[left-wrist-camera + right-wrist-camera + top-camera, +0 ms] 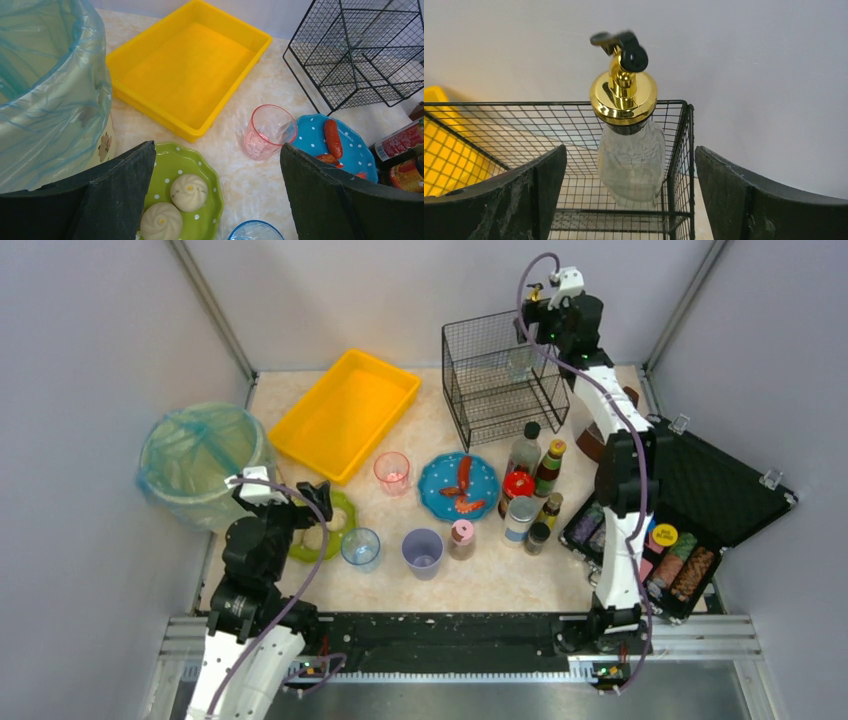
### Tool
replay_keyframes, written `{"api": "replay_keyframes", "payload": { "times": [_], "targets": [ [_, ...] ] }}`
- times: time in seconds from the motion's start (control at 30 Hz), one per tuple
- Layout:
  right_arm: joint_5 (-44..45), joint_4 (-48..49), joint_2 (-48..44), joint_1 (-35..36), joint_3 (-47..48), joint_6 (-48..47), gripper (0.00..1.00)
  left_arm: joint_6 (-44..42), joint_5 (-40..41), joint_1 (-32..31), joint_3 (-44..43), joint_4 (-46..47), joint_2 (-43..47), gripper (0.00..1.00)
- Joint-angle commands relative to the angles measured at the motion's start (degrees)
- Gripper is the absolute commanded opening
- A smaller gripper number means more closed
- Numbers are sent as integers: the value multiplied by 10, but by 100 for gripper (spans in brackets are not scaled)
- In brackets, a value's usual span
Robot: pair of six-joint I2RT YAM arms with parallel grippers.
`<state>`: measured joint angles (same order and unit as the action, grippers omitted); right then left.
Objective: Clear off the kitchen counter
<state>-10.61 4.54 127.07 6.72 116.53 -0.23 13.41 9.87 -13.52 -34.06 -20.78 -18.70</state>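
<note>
right claw (628,150) released, straddling pump bottle (626,125) in wire rack (524,125), no contact; I judge stowing step done; next: lift clear without snagging it; left claw (217,147) released above green plate (175,160); tabletop (490,585) cluttered with cups (423,553), bottles (527,455)

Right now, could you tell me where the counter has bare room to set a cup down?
Bare kitchen counter: the strip between the cup row and the black front rail, and the patch between the yellow tray and the wire rack. Crowded: the bottles beside the blue plate.
</note>
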Motion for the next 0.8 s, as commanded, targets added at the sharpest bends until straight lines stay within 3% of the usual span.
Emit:
{"api": "replay_keyframes", "payload": {
  "times": [0.0,0.6,0.77],
  "targets": [
    [-10,12,-125,-4,-30,18,98,-3,-4,3,-4,16,29,99],
    [-55,-197,-570,13,-404,18,98,11,-11,2,-6,9,131,99],
    [-97,-218,-650,28,-482,37,95,11,-3,2,-6,7,136,99]
  ]
}}
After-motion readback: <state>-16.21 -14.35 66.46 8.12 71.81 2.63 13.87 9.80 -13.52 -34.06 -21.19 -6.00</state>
